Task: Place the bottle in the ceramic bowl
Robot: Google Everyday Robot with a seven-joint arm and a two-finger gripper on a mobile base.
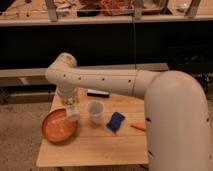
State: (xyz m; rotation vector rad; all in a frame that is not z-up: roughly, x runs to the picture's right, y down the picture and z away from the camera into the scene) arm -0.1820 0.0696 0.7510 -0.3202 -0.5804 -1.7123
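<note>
Item 1. Wide shallow ceramic bowl, orange-brown with a paler speckled inside, at the left end of the pale wooden worktop. Nothing lies flat inside it.

Item 2. Gripper at the end of the white arm, which reaches in from the right and bends downward above the bowl's right side. Whether it grips a bottle or not cannot be told.

Item 3. Pale whitish lower end of the gripper, over the bowl's right rim. Long axis close to vertical, perhaps leaning slightly; tip towards the rim rather than the bowl's middle.

Item 4. Translucent white plastic cup, upright, just right of the gripper.

Item 5. Flat dark object at the back edge, partly behind the arm; its kind is unclear.

Item 6. Blue squarish pad, right of the cup.

Item 7. Small orange object, near the arm's body.

Hazard note. Judged from this position, it cannot be told whether there is a bottle in the gripper to release or tip.
</note>
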